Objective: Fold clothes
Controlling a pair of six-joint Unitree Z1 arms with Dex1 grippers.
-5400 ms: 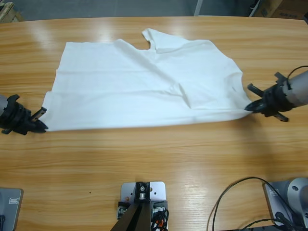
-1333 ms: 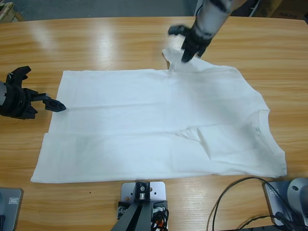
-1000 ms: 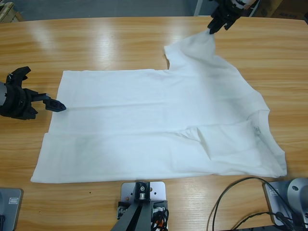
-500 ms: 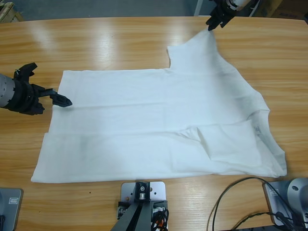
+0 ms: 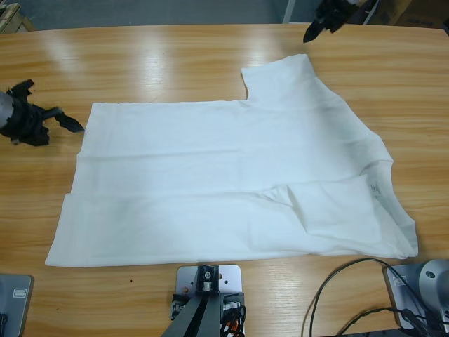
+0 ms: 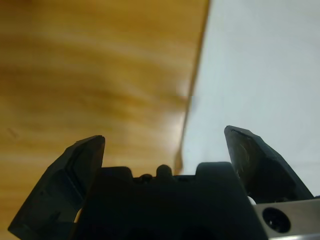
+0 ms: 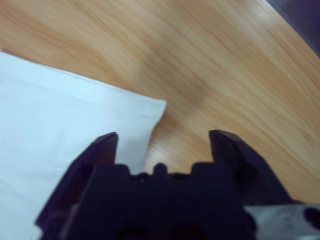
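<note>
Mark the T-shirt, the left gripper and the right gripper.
T-shirt [image 5: 210, 175]: high view, middle of the spread white body.
Left gripper [image 5: 70, 127]: high view, jaw tips beside the shirt's left edge.
Right gripper [image 5: 309, 34]: high view, jaw tips beyond the far sleeve corner.

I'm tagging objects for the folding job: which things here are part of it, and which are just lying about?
Part of the job:
- plain white short-sleeved cotton T-shirt, spread flat
- left gripper, open, beside its edge
- right gripper, open, past the sleeve corner

Lying about:
- long wooden table
- black cable
</note>
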